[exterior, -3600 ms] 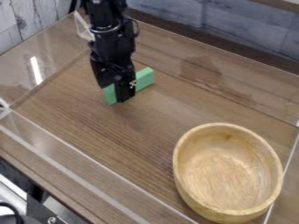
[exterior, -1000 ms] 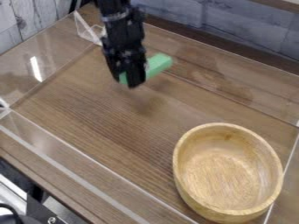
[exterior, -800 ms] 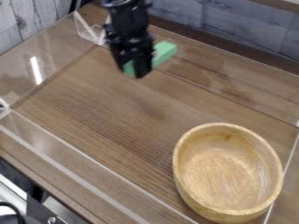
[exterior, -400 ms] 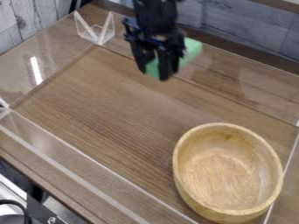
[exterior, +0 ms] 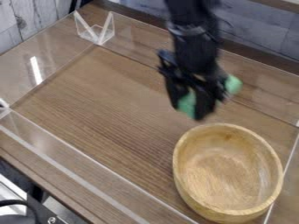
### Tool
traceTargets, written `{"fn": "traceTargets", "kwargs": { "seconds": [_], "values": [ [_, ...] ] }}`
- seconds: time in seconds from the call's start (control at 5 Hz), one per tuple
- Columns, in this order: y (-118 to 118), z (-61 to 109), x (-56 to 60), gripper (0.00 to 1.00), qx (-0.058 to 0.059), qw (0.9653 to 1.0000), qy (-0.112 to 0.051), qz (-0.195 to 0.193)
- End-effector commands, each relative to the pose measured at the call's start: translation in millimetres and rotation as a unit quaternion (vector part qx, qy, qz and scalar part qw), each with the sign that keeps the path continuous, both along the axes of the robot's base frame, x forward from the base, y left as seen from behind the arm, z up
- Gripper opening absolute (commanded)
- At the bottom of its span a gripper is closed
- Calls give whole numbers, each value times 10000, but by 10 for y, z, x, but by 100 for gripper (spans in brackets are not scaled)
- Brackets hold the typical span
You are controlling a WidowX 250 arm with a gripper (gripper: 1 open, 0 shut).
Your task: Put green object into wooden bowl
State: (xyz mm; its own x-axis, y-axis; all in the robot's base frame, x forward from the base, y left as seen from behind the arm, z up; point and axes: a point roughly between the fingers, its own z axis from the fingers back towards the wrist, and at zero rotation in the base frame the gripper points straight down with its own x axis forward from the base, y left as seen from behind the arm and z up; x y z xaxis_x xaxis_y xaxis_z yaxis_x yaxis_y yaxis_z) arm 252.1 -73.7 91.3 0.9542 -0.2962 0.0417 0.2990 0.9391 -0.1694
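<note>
Gripper (exterior: 195, 105) pointing straight down, jaws clamped on the green object (exterior: 230, 85), block lifted clear of the wooden table (exterior: 93, 105)! From the one camera view the wooden bowl (exterior: 229, 171) sits below and slightly right of the fingers in the picture, nearer the camera, its far rim just under the fingertips. So the block looks short of the hollow; I'd say it needs carrying a little further over the rim before letting go. Motion blur smears the fingers, and they cover most of the block: only green patches show, so its long axis is unclear.
</note>
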Motion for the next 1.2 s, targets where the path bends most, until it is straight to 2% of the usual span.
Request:
{"fn": "traceTargets", "kwargs": {
  "seconds": [0.0, 0.2, 0.4, 0.6, 1.0],
  "values": [
    [-389, -17, -108, 0, -54, 9997, -239, -45],
    [-681, -142, -283, 0, -38, 9997, -199, -126],
    [-727, -74, -421, 0, 98, 9983, -202, -530],
    [-730, -17, -489, 100, 161, 9960, -145, -866],
    [-590, -35, -568, 100, 365, 9955, -206, -850]
  ]
}}
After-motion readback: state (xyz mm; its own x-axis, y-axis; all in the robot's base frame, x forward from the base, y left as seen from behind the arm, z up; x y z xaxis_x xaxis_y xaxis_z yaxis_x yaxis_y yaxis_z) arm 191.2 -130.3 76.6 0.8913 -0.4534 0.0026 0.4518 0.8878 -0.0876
